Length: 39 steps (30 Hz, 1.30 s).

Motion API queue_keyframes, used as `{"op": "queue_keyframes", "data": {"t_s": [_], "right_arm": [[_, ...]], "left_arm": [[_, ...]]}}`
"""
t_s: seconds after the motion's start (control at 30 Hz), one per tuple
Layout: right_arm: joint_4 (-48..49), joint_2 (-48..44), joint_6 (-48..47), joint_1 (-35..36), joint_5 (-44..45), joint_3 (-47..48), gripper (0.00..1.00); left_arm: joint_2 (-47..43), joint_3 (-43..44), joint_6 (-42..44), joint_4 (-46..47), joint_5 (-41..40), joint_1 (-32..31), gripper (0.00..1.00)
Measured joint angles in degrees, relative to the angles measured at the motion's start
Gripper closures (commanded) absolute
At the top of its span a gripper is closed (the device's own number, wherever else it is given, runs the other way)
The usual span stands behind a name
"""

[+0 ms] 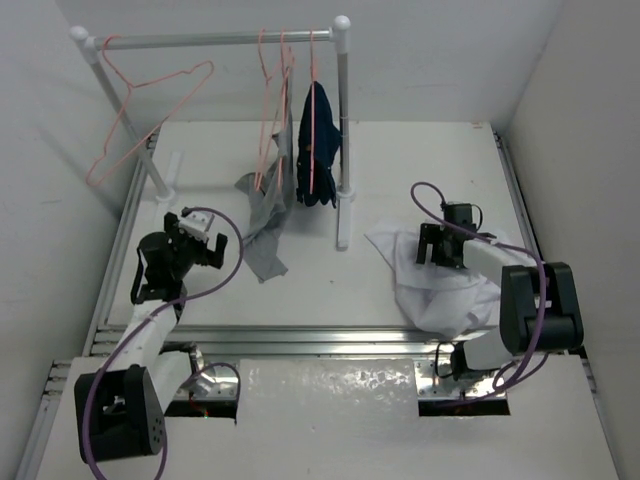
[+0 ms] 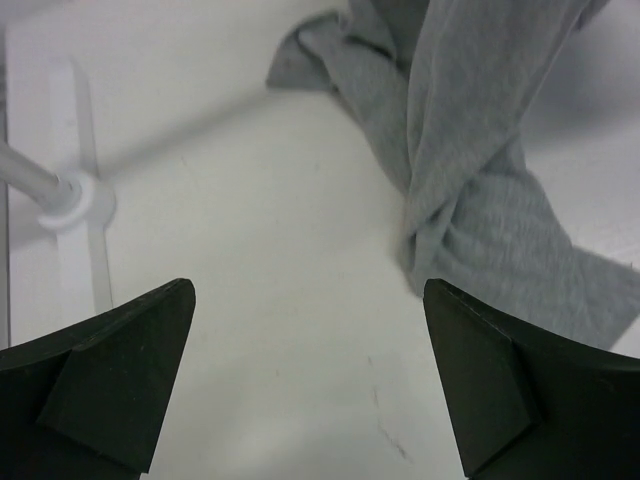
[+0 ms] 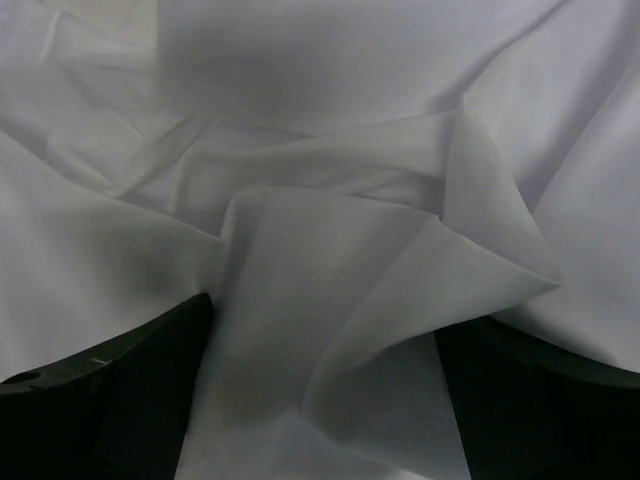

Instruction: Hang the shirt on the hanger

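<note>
The white shirt (image 1: 432,296) lies crumpled on the table at the right. My right gripper (image 1: 436,250) is down on its upper part. In the right wrist view the right gripper (image 3: 325,335) is open, with a raised fold of the shirt (image 3: 330,130) between its jaws. An empty salmon-pink hanger (image 1: 130,90) hangs tilted at the left end of the rail. My left gripper (image 1: 212,243) is open and empty at the left. It hovers over bare table in the left wrist view (image 2: 308,300).
A white tube rail (image 1: 220,40) spans the back on two uprights. More pink hangers on it carry a grey garment (image 1: 262,235), which trails onto the table, and a navy-blue garment (image 1: 318,145). The grey garment (image 2: 470,150) and a rail foot (image 2: 75,200) show in the left wrist view.
</note>
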Motion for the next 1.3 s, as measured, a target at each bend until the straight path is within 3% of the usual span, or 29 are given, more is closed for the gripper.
{"op": "queue_keyframes", "data": {"t_s": [0.13,0.17,0.23,0.4,0.6,0.77,0.9,1.0,1.03,1.07,1.1,1.17,1.3], "right_arm": [[1.1,0.5,0.7,0.0,-5.0,-1.9,0.62],[1.1,0.8,1.4,-0.1,-6.7,-1.8,0.84],[1.4,2.0,1.8,-0.1,-10.9,-1.0,0.98],[8.2,0.9,4.3,5.8,-22.3,-3.9,1.00],[21.0,-21.1,5.1,20.7,-27.8,-18.2,1.00],[27.1,-33.5,3.5,26.6,-30.2,-20.0,1.00],[28.9,-34.2,1.4,33.6,-29.3,-17.1,1.00],[30.4,-29.8,-0.9,42.1,-23.2,-13.3,1.00],[30.5,-27.2,-1.7,45.0,-20.3,-11.5,0.93],[30.7,-24.3,-2.4,47.7,-17.9,-9.4,0.62],[30.8,-21.6,-2.9,49.7,-16.1,-7.5,0.50],[30.0,-16.2,-6.0,53.9,-13.3,-3.2,0.01],[28.8,-7.7,-17.3,64.3,-7.0,2.7,0.01]], "left_arm": [[-2.0,3.2,0.9,-10.3,-1.6,0.0,0.03],[-2.6,4.1,0.9,-12.2,-1.6,0.0,0.03],[-3.3,6.1,0.8,-15.4,-1.0,0.0,0.04],[-3.5,9.1,1.2,-22.2,2.3,0.0,0.04],[-3.5,10.7,4.1,-29.2,7.5,0.0,0.06],[-3.0,15.3,8.1,-34.8,14.3,0.0,0.07],[-2.4,18.3,10.1,-37.0,19.5,0.0,0.07],[-1.9,19.4,10.0,-37.3,21.7,0.0,0.07],[-1.6,19.8,10.0,-37.3,22.4,0.0,0.06],[-1.4,20.1,10.0,-37.4,22.8,0.0,0.06],[-1.2,20.4,10.0,-37.5,23.2,0.0,0.06],[-1.2,20.9,10.3,-38.0,23.7,0.0,0.06],[-1.2,21.2,12.5,-39.6,24.3,0.0,0.06]]}}
